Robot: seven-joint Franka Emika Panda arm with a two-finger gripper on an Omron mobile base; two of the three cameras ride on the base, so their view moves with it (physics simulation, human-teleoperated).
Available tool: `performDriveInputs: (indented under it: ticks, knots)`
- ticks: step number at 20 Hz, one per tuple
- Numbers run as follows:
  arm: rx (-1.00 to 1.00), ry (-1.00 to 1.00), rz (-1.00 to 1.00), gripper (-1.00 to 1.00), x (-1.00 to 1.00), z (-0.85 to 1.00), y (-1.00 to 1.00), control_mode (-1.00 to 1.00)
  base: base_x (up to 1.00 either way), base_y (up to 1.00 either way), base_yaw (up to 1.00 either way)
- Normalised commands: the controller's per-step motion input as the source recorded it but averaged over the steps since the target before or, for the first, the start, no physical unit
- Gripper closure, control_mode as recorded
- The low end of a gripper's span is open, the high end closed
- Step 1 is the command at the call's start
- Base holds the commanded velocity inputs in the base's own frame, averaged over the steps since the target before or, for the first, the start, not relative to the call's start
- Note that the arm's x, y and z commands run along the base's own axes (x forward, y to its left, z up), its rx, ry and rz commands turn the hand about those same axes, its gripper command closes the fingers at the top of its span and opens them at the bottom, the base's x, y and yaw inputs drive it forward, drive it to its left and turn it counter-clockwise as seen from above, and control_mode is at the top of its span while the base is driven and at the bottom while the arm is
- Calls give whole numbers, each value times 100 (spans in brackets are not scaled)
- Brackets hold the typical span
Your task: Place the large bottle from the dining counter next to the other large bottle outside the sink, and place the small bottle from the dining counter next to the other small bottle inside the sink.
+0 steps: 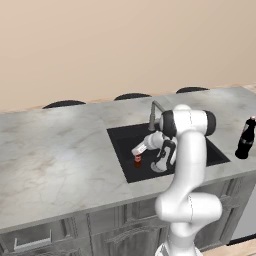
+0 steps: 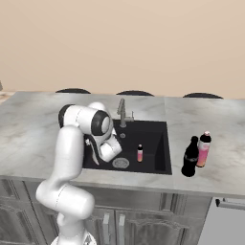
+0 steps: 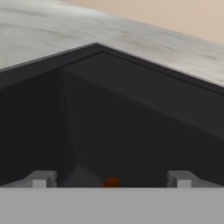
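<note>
I see the arm bent down into the sink (image 1: 210, 152), a black basin set in the marble counter (image 1: 55, 160). The tool (image 3: 111, 179) sits low in the basin with its fingers (image 3: 41, 178) spread wide and nothing between them; in the hand view an orange-red spot, probably the cap of the small bottle (image 1: 137, 161), shows at 6 o'clock between the tips. From the left base view that short bottle stands upright on the sink floor, just beside the fingertips at their 6 o'clock. In the right base view a short pale pink bottle (image 2: 139, 153) stands upright in the basin, at 3 o'clock from the drain (image 2: 120, 163). Outside the sink, at 3 o'clock on the counter, the large bottle (image 2: 190, 157) stands just beside the other large bottle (image 2: 203, 149). The faucet (image 2: 122, 112) rises at the basin's 12 o'clock edge.
</note>
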Motion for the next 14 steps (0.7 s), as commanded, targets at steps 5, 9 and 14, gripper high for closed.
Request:
performDriveInputs:
  ticks: [5, 9, 14]
  knots:
    - [0, -4, 0, -100, -24, 0, 0, -100, 0, 0, 0]
    - [0, -3, 0, -100, -23, 0, 0, -100, 0, 0, 0]
    - [0, -3, 0, -100, -25, 0, 0, -100, 0, 0, 0]
